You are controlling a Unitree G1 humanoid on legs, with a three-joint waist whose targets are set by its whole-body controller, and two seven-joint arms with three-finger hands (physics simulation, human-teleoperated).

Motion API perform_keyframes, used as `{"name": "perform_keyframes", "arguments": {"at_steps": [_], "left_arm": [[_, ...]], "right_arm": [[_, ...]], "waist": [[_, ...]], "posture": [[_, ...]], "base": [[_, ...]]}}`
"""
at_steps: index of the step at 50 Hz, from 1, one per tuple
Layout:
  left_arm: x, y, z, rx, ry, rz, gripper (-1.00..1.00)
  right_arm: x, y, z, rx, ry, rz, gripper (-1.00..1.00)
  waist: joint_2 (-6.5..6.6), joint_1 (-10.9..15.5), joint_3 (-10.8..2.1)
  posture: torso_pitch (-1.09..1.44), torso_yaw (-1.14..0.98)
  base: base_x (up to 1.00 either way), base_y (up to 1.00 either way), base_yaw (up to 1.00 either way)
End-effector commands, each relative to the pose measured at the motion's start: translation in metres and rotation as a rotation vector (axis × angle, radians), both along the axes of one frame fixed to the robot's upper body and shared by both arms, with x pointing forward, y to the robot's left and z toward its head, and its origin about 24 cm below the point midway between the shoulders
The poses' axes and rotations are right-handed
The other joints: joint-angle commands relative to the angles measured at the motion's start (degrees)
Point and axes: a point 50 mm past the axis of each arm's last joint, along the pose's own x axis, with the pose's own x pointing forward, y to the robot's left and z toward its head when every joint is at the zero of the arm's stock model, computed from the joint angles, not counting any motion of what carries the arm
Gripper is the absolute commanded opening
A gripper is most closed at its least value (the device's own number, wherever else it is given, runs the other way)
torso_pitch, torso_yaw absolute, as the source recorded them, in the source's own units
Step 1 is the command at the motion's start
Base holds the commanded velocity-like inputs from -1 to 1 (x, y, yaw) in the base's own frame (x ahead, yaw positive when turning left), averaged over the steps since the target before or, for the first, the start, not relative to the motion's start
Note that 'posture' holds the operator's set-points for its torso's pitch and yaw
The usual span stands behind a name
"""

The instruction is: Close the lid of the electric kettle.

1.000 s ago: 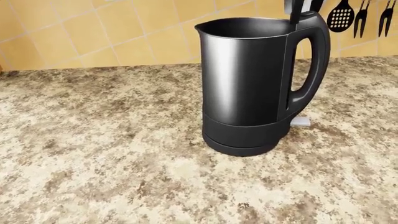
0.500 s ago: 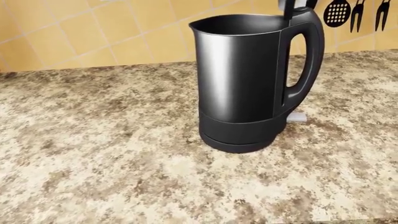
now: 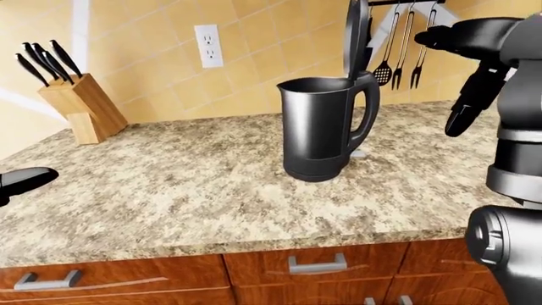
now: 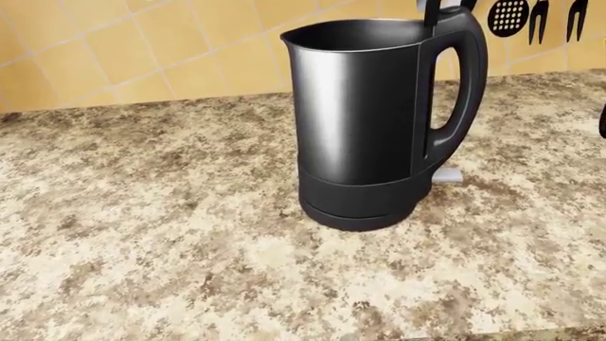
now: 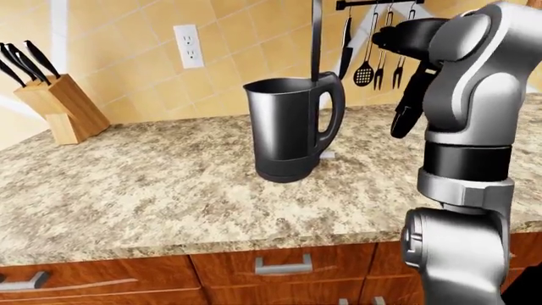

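Head view drifted since 1.0 s ago: electric kettle now slightly left and higher in frame, hanging utensils slid slightly left and up; whole picture moved together, so camera motion, not kettle motion. Dark sliver newly at the head view's right edge, probably the right hand coming in

Kettle upright on the granite counter, handle to the view's right. Lid standing vertical above the handle hinge, fully open; closing not yet begun

Right hand raised just right of the lid, apart from it, fingers hanging loose and spread, holding nothing. Left hand low at the left-eye view's left edge, only a tip visible; open or clenched not determinable

Judgement: approach stage. Free air between hand and lid. Tiled wall and utensil rail close behind the lid; counter edge well below the kettle. Knife block well apart at left
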Motion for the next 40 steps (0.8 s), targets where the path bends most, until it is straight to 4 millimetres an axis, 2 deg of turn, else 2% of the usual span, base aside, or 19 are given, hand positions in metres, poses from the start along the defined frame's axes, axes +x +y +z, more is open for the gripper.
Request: {"name": "perform_keyframes", "arguments": {"at_steps": [1,23,40], "left_arm": [[-0.003,-0.004,0.011,0.046,-0.05,-0.004,1.0],[-0.004,-0.004,0.013,0.046,-0.051,-0.006,1.0],[-0.002,-0.004,0.012,0.048,-0.053,-0.007,1.0]], "right_arm": [[-0.005,0.004,0.02,-0.036,-0.077,0.004,1.0],[0.018,0.031,0.032,-0.113,-0.064,0.05,1.0],[0.033,0.043,0.032,-0.143,-0.054,0.068,1.0]], "waist": [[-0.06,-0.01,-0.2],[0.42,0.01,-0.01],[0.57,0.17,0.01]], "posture": [[-0.48,0.0],[-0.48,0.0],[-0.48,0.0]], "base": [[0.0,0.0,0.0],[0.0,0.0,0.0],[0.0,0.0,0.0]]}}
